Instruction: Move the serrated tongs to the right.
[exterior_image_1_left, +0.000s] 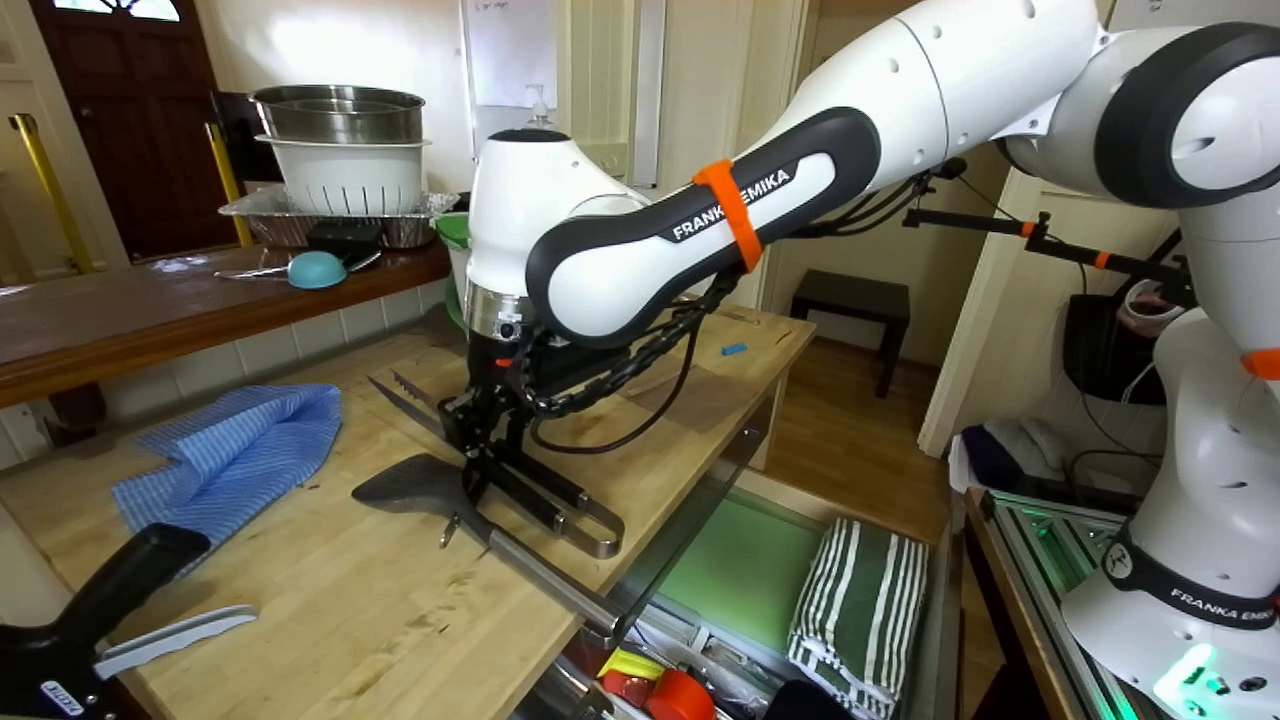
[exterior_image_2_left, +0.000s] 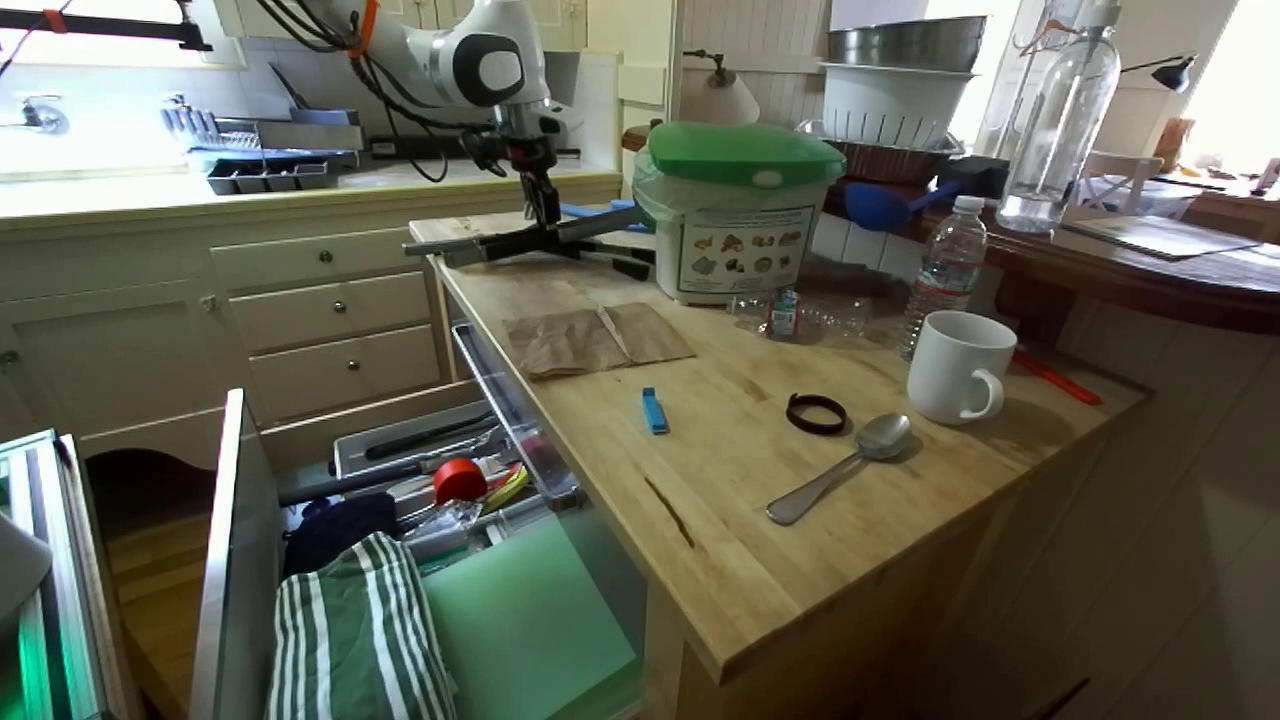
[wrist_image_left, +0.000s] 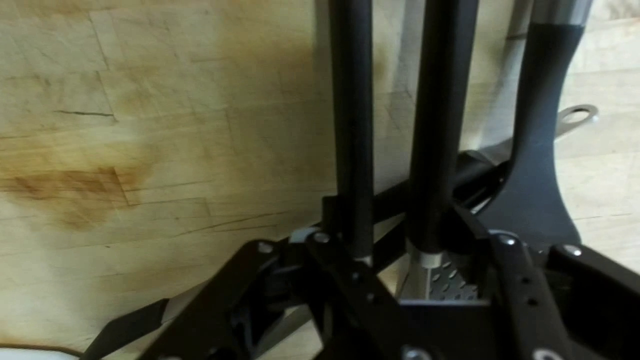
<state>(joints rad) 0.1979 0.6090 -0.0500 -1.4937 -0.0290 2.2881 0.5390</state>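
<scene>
The serrated tongs have two black handle arms, joined by a metal loop, and dark toothed tips. They show in both exterior views (exterior_image_1_left: 515, 490) (exterior_image_2_left: 515, 243) and in the wrist view (wrist_image_left: 444, 100). My gripper (exterior_image_1_left: 482, 470) is around both handle arms; in the wrist view its fingers (wrist_image_left: 395, 215) press against their outer sides. Whether the tongs are clear of the table is hard to tell. The black spatula (exterior_image_1_left: 410, 485) (wrist_image_left: 540, 160) lies right beside them, its wide blade near my fingers. Another dark slim tool (wrist_image_left: 127, 325) lies crosswise beneath the tongs.
A blue cloth (exterior_image_1_left: 250, 440) and a black-handled tool (exterior_image_1_left: 120, 580) lie on the wooden table. A drawer stands open with a green striped towel (exterior_image_1_left: 865, 600). A green-lidded bin (exterior_image_2_left: 740, 220), brown paper (exterior_image_2_left: 600, 338), spoon (exterior_image_2_left: 840, 470) and mug (exterior_image_2_left: 960, 360) stand or lie further along.
</scene>
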